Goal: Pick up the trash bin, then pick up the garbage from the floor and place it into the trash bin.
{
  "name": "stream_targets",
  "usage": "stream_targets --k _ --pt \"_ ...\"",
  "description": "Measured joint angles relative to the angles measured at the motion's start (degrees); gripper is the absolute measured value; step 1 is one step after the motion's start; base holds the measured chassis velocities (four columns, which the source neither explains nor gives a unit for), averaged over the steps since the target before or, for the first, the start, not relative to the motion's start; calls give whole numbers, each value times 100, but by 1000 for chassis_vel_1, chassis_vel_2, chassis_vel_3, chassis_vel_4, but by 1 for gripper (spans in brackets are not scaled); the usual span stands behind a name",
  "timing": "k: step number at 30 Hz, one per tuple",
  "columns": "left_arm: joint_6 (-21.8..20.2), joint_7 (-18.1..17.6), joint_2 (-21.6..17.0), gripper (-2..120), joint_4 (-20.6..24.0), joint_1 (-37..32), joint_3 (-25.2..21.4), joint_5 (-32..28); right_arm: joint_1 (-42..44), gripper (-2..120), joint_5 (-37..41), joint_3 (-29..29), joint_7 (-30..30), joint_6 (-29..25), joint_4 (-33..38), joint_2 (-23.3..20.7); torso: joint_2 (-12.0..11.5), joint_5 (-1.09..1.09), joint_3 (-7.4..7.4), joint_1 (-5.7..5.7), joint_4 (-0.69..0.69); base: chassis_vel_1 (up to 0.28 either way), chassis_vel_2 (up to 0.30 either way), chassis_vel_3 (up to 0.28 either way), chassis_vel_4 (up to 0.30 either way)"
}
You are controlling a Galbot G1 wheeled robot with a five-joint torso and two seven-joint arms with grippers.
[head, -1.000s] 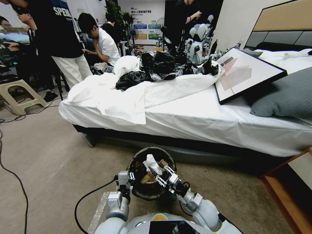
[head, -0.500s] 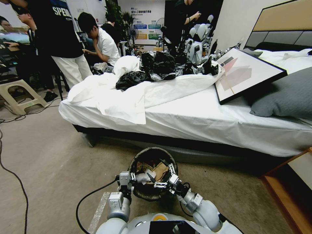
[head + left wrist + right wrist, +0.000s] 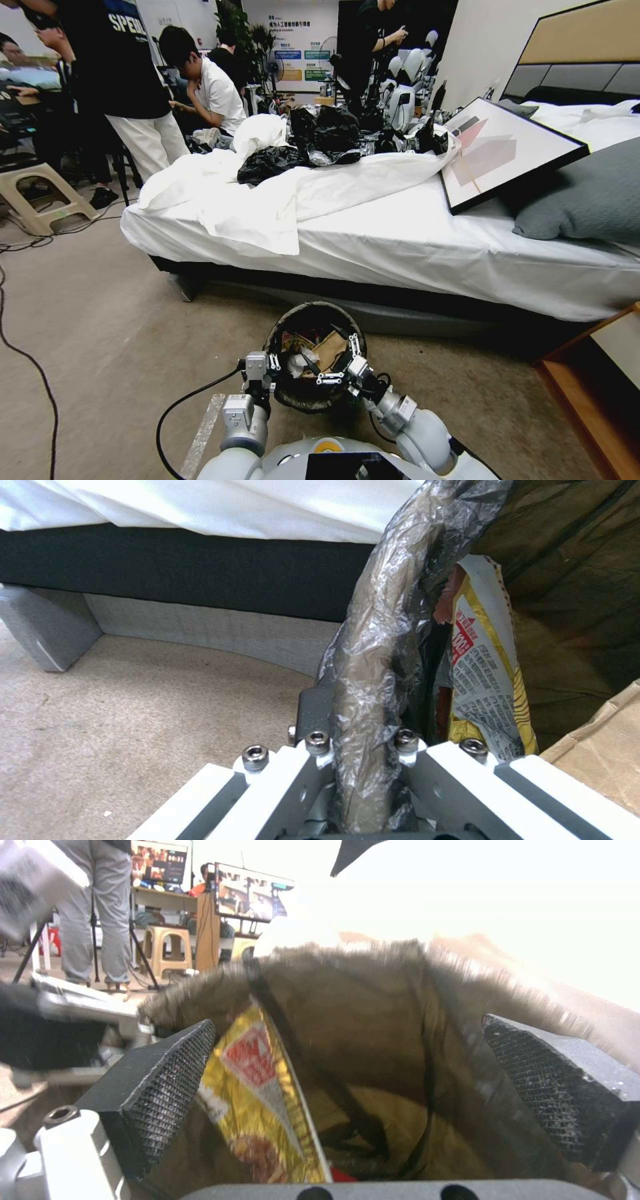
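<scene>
**Bin held at the bedside, right gripper over its mouth**

The left gripper (image 3: 257, 373) reaches forward and low, clamped on the bagged rim of the bin (image 3: 288, 397), fingers either side of the liner (image 3: 373, 690). The right gripper (image 3: 331, 360) angles in from the right above the bin's mouth, jaws spread and holding nothing. Inside lie a yellow wrapper (image 3: 263, 1100), a brown paper bag (image 3: 328, 348) and white tissue (image 3: 295, 363). The bin rests on the beige carpet (image 3: 100, 320), near a white-sheeted bed (image 3: 400, 247).
</scene>
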State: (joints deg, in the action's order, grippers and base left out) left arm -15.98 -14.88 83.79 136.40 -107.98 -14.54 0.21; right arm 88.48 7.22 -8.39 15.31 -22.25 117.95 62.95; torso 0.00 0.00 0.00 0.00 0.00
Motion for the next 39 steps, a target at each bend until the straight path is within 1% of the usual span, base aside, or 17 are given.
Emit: stream_targets --k 4,7,13,14,15,16,19,20,23,24,27,31,39 --pt "1 1 1 0 -18 0 -17 0 26 100 -55 -22 -49 -21 170 59 0 0 0 0 0 0 0 0 0" --pt "3 5 -2 0 -18 0 -61 0 41 100 -310 -141 -305 -75 553 217 0 0 0 0 0 0 0 0 0" --pt "4 9 -4 0 -16 -2 -95 0 51 100 -566 -358 -590 -178 911 433 0 1 0 0 1 0 0 0 0" --pt "4 10 -4 0 -15 -2 -104 0 74 100 -611 -406 -684 -183 997 474 0 0 0 0 0 0 0 0 0" --pt "5 11 -7 0 -11 -2 -122 0 142 100 -718 -512 -947 -180 1175 602 0 -1 0 0 1 0 0 0 0" --pt "5 11 -7 0 -11 -2 -122 0 142 100 -718 -512 -947 -180 1175 602 0 -1 0 0 1 0 0 0 0" --pt "7 14 -40 0 3 4 -262 -51 551 100 -1103 -796 -1741 -137 1446 956 1 0 0 0 0 0 0 0 0" --pt "7 14 -40 0 3 4 -262 -51 551 100 -1103 -796 -1741 -137 1446 956 1 0 0 0 0 0 0 0 0" --pt "7 15 -68 0 14 19 -374 -126 744 100 -1373 -1023 -2128 -184 1424 1120 1 0 0 0 0 0 0 0 0" --pt "7 15 -68 0 14 19 -374 -126 744 100 -1373 -1023 -2128 -184 1424 1120 1 0 0 0 0 0 0 0 0" --pt "7 15 -74 0 47 28 -480 -218 911 100 -1481 -1190 -2419 -340 1240 1242 1 0 0 0 0 0 0 0 0" --pt "-3 15 -100 0 79 37 -551 -281 1030 100 -1525 -1234 -2504 -488 1084 1301 1 0 0 0 0 0 0 0 0" --pt "-22 15 -169 0 125 33 -654 -362 991 100 -1534 -1221 -2532 -501 896 1346 1 0 0 0 0 0 0 0 0"
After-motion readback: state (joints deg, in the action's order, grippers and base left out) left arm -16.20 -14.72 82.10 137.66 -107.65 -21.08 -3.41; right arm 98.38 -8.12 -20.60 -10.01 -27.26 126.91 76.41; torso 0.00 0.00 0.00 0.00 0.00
